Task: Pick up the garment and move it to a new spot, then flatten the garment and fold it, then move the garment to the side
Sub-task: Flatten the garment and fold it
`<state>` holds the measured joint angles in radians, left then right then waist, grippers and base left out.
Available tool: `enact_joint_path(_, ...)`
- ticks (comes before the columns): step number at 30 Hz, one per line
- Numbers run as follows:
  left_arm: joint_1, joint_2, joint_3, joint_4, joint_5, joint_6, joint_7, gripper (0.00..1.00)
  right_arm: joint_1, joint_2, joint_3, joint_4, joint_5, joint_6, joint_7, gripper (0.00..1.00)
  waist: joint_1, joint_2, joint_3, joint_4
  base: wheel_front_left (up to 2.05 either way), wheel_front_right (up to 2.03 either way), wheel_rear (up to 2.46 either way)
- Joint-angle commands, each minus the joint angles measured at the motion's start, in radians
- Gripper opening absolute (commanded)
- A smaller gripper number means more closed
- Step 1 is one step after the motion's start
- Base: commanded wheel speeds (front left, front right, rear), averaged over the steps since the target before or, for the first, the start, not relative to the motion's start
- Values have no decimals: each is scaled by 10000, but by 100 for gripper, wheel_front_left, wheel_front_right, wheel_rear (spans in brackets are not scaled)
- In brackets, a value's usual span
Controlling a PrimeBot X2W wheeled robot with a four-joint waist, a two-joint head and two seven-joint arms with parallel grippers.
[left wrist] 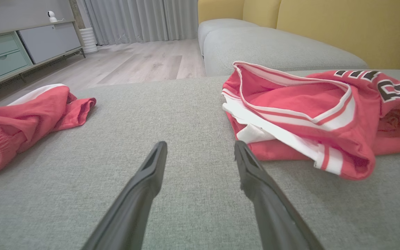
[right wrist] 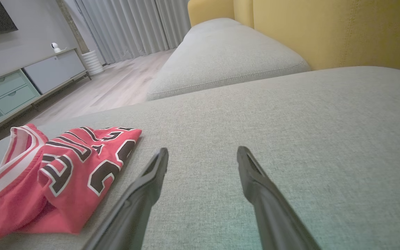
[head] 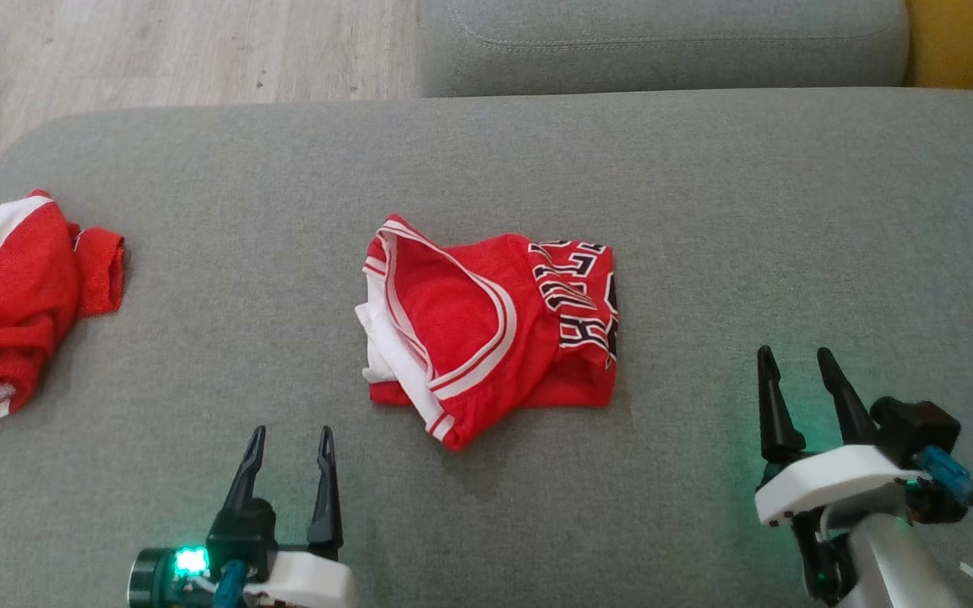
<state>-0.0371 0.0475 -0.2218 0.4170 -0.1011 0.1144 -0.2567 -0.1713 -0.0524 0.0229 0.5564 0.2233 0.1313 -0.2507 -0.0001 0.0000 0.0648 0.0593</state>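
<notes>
A red mesh basketball jersey with white trim and black lettering (head: 495, 329) lies in a loose, partly folded heap at the middle of the wide grey fabric sofa cushion (head: 706, 211). Since it sits between the two hands, it is probably the garment meant. A second crumpled red-and-white garment (head: 13, 295) lies at the cushion's left end, well apart from it.

The left hand (head: 292, 435) and the right hand (head: 794, 355) hang over the cushion's near edge, both spread wide with nothing in them and neither touching cloth.

The jersey looks light, limp and a little slick. It will likely sag and unfold once lifted, and a pinch may catch only the top layer. The banded white edges look thicker and are probably the surest places to hold, one for each hand, pinched down against the soft cushion.

The head view gives the full layout and the gap between each hand and the jersey. The left wrist view shows the open, trimmed edge and the stacked layers beneath it. The right wrist view shows the lettered fold on the other side, and behind the cushion a yellow upholstered backrest (right wrist: 325, 31).
</notes>
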Motion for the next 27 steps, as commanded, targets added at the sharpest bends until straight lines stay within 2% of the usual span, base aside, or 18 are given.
enact_joint_path(1,-297,28,341,-277,88,40,-51,100,-251,21,300,-358,-7,-6,-110,100,1,0,2,21,0,0,0)
enact_joint_path(4,-356,28,244,-237,97,3,-51,100,-371,21,786,-450,39,-6,-110,100,1,0,46,130,0,0,0)
enact_joint_path(12,-350,28,-202,-42,-97,-15,-51,100,-1065,22,3658,-424,829,-6,-110,100,1,0,194,919,0,0,0)
enact_joint_path(21,-305,28,-427,92,-167,-37,-51,100,-2244,22,5942,670,1430,-6,-110,100,1,0,332,1825,0,0,0)
enact_joint_path(27,-303,28,-557,71,-319,14,-51,100,-2557,22,6874,1334,1018,-6,-110,100,1,0,447,2141,0,0,0)
